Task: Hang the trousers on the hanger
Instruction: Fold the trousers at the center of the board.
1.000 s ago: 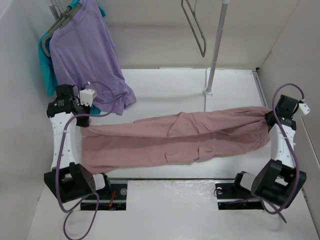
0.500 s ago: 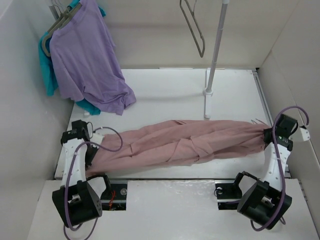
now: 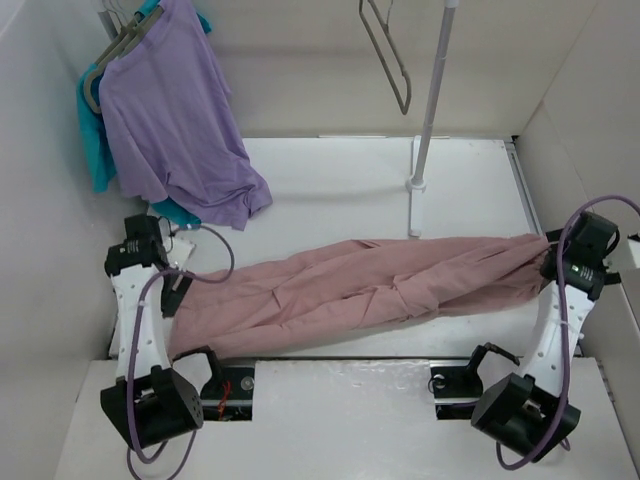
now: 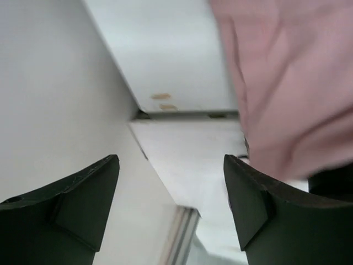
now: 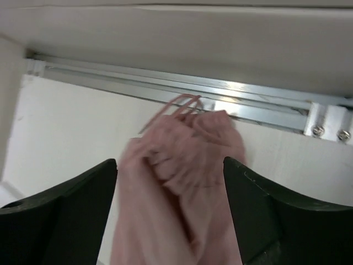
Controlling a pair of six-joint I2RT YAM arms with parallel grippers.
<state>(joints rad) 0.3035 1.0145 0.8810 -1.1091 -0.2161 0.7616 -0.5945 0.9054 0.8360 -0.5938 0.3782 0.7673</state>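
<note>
The pink trousers (image 3: 370, 290) lie bunched lengthwise across the table, left end near the front edge, right end by the right wall. The thin grey hanger (image 3: 388, 55) hangs bare at the top, beside the pole. My left gripper (image 3: 176, 292) stands at the trousers' left end; in the left wrist view it (image 4: 171, 165) is open with only table between its fingers, the trousers (image 4: 292, 83) off to the right. My right gripper (image 3: 552, 262) is at the right end. In its own view it (image 5: 170, 165) is open, the blurred trousers (image 5: 182, 193) lying loose between the wide jaws.
A purple shirt (image 3: 170, 110) and a teal shirt (image 3: 95, 135) hang on thicker hangers at the back left. The white pole (image 3: 430, 90) rises from its base (image 3: 416, 183) on the table. White walls close both sides; a metal rail (image 5: 193, 91) runs along the right wall.
Both grippers have opened and let go of the trousers, which went from stretched flat to a narrower, bunched strip on the table. Both arms drew toward the near edge; the right one swung further right.
</note>
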